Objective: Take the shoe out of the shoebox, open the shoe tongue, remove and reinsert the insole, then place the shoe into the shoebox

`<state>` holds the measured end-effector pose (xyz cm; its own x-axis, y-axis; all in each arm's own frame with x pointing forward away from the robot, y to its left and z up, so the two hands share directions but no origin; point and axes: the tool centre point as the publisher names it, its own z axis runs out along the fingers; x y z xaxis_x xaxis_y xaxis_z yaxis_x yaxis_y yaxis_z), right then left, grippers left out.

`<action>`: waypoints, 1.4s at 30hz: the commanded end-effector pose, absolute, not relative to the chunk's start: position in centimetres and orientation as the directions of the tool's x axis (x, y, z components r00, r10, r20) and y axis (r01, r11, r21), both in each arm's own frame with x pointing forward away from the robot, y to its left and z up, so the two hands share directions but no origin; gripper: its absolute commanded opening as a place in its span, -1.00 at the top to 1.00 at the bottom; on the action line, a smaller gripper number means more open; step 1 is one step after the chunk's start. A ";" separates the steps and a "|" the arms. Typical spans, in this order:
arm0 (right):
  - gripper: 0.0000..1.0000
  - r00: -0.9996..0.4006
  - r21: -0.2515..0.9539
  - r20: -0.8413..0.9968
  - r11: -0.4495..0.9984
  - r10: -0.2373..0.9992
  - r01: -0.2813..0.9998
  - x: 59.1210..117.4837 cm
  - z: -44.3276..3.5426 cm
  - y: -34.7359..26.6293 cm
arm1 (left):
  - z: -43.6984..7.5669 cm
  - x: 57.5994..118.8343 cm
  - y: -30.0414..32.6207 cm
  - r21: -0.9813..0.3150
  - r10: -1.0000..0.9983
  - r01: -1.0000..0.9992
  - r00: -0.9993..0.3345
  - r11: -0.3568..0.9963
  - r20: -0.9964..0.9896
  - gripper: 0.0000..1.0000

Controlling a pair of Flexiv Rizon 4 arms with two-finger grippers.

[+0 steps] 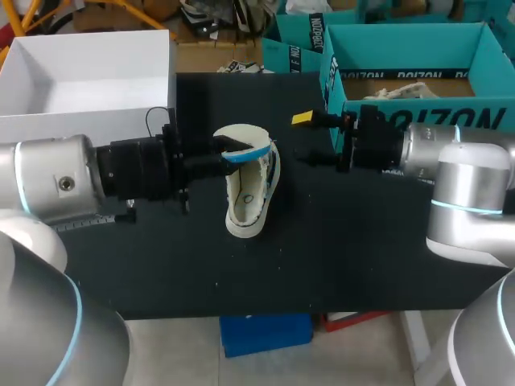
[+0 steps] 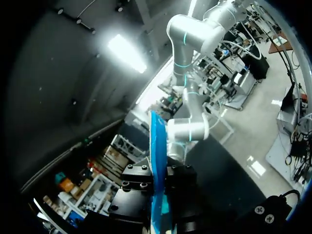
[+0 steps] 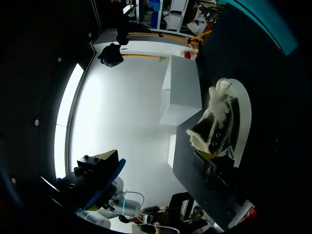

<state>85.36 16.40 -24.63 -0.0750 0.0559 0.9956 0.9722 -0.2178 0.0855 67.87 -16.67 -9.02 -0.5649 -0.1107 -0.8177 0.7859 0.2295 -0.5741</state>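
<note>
**Left gripper clamps blue insole above shoe's toe; right gripper waits open**

The dark fingers (image 2: 136,181) of the left gripper (image 1: 233,151) are closed from both sides on a thin blue insole (image 2: 157,146), which the left wrist view shows edge-on between them. From above, the insole (image 1: 251,152) shows as a curved blue strip over the toe end of the white shoe (image 1: 248,189), with the left arm coming in from 9 o'clock.

The shoe is at the middle of the black table (image 1: 338,257), upright on its sole. Its toe points to 12 o'clock and its heel to 6 o'clock. In the right wrist view the shoe (image 3: 240,109) shows its pale sole outline and loose laces, with a finger of the right gripper (image 3: 214,168) in front of its near end.

The right gripper (image 1: 303,137) is at 3 o'clock of the shoe and clear of it. Its two fingers are spread apart and hold nothing, and one yellow tip (image 1: 302,118) catches the light.

The white shoebox (image 1: 48,121) sits open at 10 o'clock of the shoe, near the table's far left corner and well apart from the shoe. A teal box (image 1: 418,121) stands at 2 o'clock, behind the right arm.
</note>
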 end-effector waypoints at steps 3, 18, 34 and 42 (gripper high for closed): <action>-1.00 -0.075 0.086 0.996 -0.221 0.058 0.972 85.3 -24.7 16.6 | -12.1 66.6 -16.4 -0.344 -0.209 0.927 -0.310 0.151 -0.928 1.00; -1.00 -0.075 0.086 0.996 -0.221 0.058 0.972 85.3 -24.7 16.6 | -14.2 66.4 -16.0 -0.286 -0.145 0.949 -0.268 0.129 -0.953 1.00; -1.00 -0.075 0.086 0.996 -0.221 0.058 0.972 85.3 -24.7 16.6 | -17.4 63.8 -15.9 -0.095 -0.167 0.975 -0.062 0.199 -0.984 1.00; -1.00 -0.075 0.086 0.996 -0.221 0.058 0.972 85.3 -24.7 16.6 | -22.4 62.5 -14.3 -0.016 -0.151 0.982 0.012 0.186 -0.988 1.00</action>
